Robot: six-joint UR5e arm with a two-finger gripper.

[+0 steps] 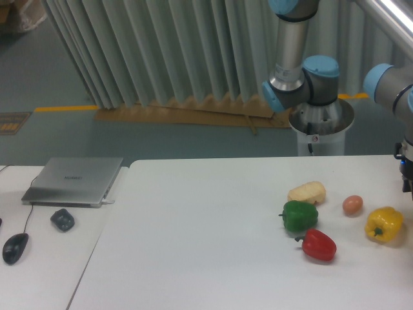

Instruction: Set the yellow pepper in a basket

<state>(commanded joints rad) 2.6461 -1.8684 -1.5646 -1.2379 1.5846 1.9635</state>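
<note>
Fixed camera, arm: I see the UR5e arm rising behind the table's far right side, and a second link entering at the right frame edge.
Fixed camera, gripper: the gripper is cut off by the right border; only a dark sliver shows, so I cannot tell whether its jaws are parted or closed.
Fixed camera, target: the yellow pepper lies on the white table near the right edge, just below and left of the gripper sliver, apparently not touching it.
Fixed camera, neighbours: a small orange-pink egg-shaped thing sits just left of the yellow pepper; a green pepper lies further left, a red pepper just below and right of it, close to touching, and a pale potato-like lump just behind it.
Fixed camera, left desk: I note a closed laptop, a dark grey lump and a black mouse on its cable.
Fixed camera, background: pleated curtain above the floor.
</note>
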